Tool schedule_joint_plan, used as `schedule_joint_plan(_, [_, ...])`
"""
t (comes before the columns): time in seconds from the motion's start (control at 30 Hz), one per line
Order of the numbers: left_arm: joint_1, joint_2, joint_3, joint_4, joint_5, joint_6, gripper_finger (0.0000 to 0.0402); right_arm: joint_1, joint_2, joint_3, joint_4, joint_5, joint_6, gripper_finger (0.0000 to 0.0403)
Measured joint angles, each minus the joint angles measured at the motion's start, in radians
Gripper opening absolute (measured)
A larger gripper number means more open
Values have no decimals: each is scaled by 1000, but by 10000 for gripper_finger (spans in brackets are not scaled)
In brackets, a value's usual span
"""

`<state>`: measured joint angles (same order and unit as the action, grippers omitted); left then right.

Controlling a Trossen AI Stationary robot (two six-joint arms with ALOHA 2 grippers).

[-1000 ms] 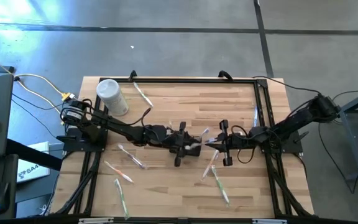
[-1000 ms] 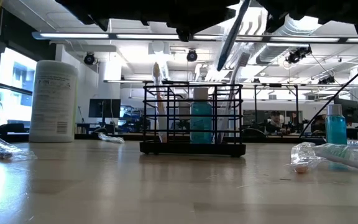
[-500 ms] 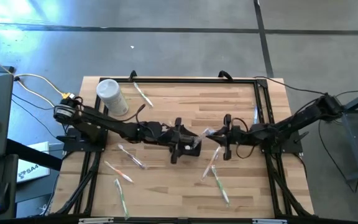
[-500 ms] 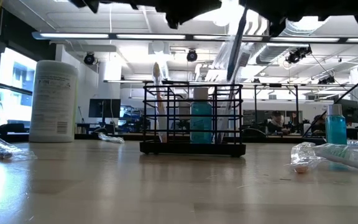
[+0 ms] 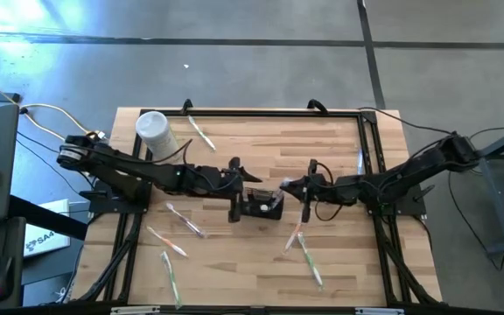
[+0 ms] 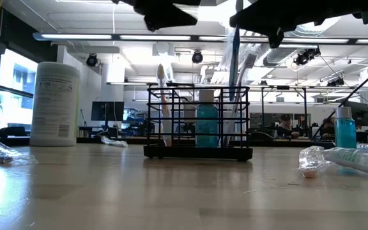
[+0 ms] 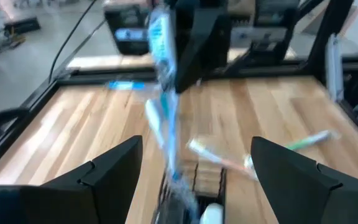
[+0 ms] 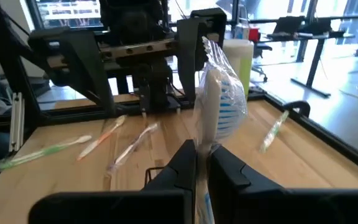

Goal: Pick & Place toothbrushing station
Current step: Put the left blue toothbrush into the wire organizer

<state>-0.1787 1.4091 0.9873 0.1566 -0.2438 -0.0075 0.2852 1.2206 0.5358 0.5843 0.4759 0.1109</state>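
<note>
The toothbrushing station (image 5: 262, 205) is a small black wire holder standing on its base mid-table. In the low view it (image 6: 197, 152) holds a toothbrush (image 6: 161, 102) and a blue bottle (image 6: 206, 124). My right gripper (image 5: 305, 191) is just right of the holder and shut on a plastic-wrapped toothbrush (image 8: 219, 102). This toothbrush (image 6: 234, 76) stands upright over the holder's right part. My left gripper (image 5: 234, 189) is open and empty just left of the holder. In the left wrist view its fingers (image 7: 98, 180) stand well apart on either side of the wrapped toothbrush (image 7: 163, 106). My right gripper pinches the wrapped toothbrush's handle (image 8: 205, 144) between its two fingers, below the bristle head. The fingers come level from the table's right side and lie across the brush. The brush stands upright, its lower end (image 6: 233, 128) down inside the holder.
A white lidded cylinder (image 5: 157, 136) stands at the far left. Several wrapped toothbrushes lie loose on the wood, at the near left (image 5: 185, 219), near right (image 5: 309, 258) and far edge (image 5: 201, 133). A black frame (image 5: 370, 140) runs along the table's edges.
My left gripper has drawn back from the holder toward the table's left edge, staying open. My right gripper has moved left toward the holder with the wrapped toothbrush. The brush has turned from tilted to upright, and its lower end has gone down into the holder.
</note>
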Motion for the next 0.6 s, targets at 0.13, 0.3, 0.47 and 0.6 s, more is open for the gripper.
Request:
schedule_joint_plan(0.13, [2,-6,0,-51,-16,-27,297,-5,27,0,3,12,46,9])
schedule_joint_plan(0.3, [2,-15,0,-115,-45,-52,297,-26,63,0,4,19,102,10])
schedule_joint_plan(0.47, [2,-23,0,-157,-57,-71,297,-48,117,0,28,4,137,10])
schedule_joint_plan(0.6, [2,-32,0,-190,-63,-77,297,-60,156,0,49,-13,178,10])
